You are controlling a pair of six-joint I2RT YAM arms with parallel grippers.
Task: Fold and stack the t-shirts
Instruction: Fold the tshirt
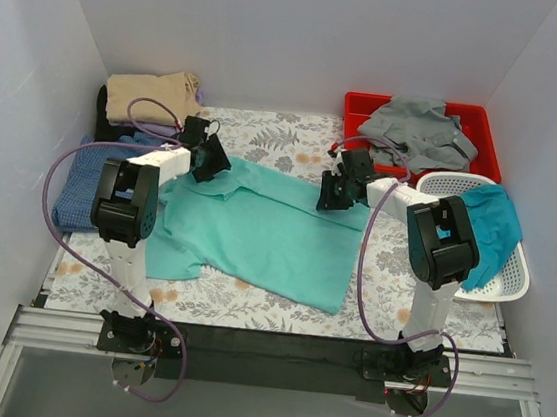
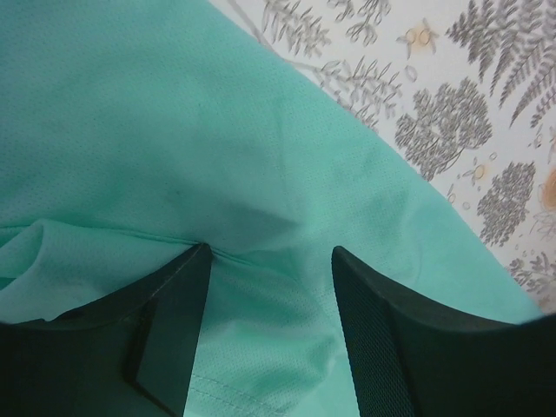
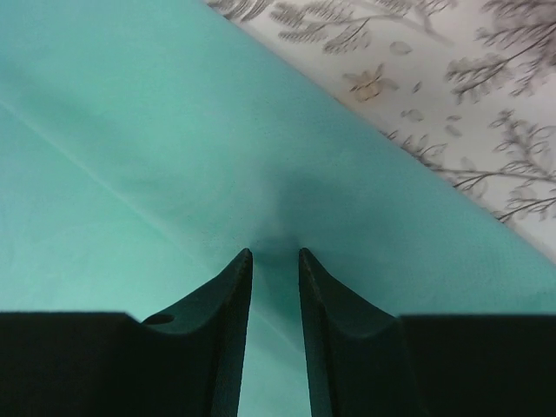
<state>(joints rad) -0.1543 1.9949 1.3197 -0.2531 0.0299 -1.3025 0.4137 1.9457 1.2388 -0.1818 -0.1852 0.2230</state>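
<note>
Here, mint green t-shirt (image 1: 256, 231) — spread out

A mint tee (image 1: 256, 231) lies spread on the worktop (image 1: 276, 138), the left gripper (image 1: 209, 159) and right gripper (image 1: 333, 191) down at its far corners.

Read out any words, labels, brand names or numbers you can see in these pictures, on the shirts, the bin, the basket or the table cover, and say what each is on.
None: no readable text in any view.
The mint green t-shirt is plain, with no print or tag showing.
The red bin, the white basket and the leaf-patterned table cover carry no lettering.
Nothing legible shows on the arms either.
</note>
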